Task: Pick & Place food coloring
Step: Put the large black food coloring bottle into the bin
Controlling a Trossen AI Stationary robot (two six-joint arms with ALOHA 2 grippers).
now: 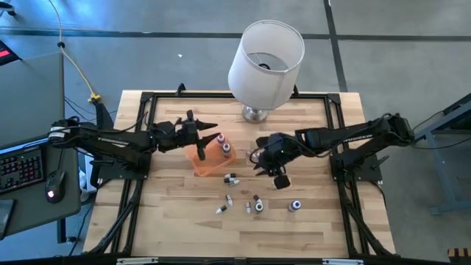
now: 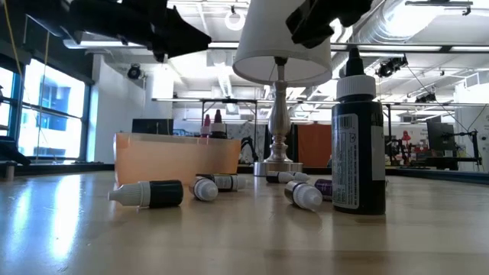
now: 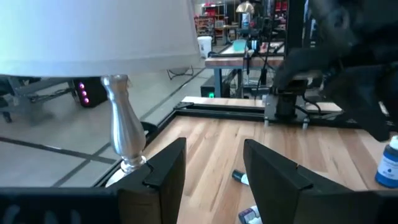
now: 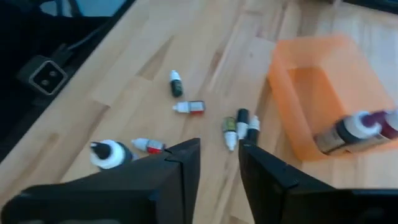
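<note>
Two food coloring bottles (image 1: 224, 144) stand upright in the orange tray (image 1: 206, 163) at mid-table; in the right wrist view they (image 4: 354, 129) rest against its wall. Several more (image 1: 250, 202) are scattered on the wood near the front edge, most on their sides (image 4: 239, 127). Two bottles there stand upright. My left gripper (image 1: 212, 131) hovers level over the tray's far side, open and empty (image 3: 214, 171). My right gripper (image 1: 271, 171) hangs slanting down just right of the tray, open, with nothing between its fingers (image 4: 219, 168).
A big white lampshade lamp (image 1: 265, 59) stands on its metal foot (image 3: 121, 134) at the table's far edge, close behind both grippers. A black frame (image 1: 147, 99) runs around the tabletop. Bare wood lies along the near edge (image 1: 184, 228).
</note>
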